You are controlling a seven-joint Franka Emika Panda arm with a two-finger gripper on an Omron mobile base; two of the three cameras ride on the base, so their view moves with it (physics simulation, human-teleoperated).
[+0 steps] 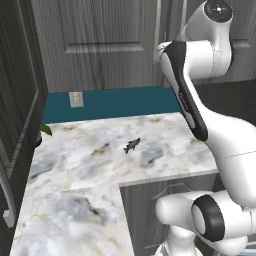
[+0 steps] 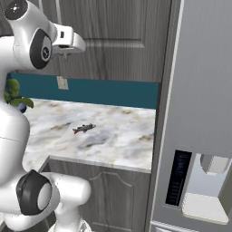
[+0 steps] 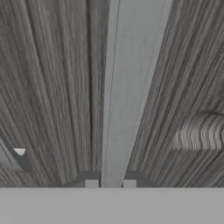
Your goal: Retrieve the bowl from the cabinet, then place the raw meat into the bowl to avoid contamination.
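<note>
In the hand view my gripper [image 3: 110, 183] is shut on the cabinet's long metal bar handle [image 3: 127, 87], with one fingertip on each side of the bar. The grey wood-grain cabinet [image 1: 100, 40] [image 2: 118, 41] hangs above the counter with its panelled doors closed. The bowl is hidden. The raw meat [image 1: 132, 145] [image 2: 84, 128], a tiny dark fish-shaped piece, lies on the marble counter [image 1: 90, 165] [image 2: 118, 136], far below the raised hand.
A green leafy plant [image 1: 45, 130] [image 2: 13, 97] stands at the counter's left end. A wall outlet [image 1: 76, 99] sits on the teal backsplash. A tall dark panel [image 1: 20, 125] rises on the left. A grey fridge [image 2: 204, 113] borders the counter on the right.
</note>
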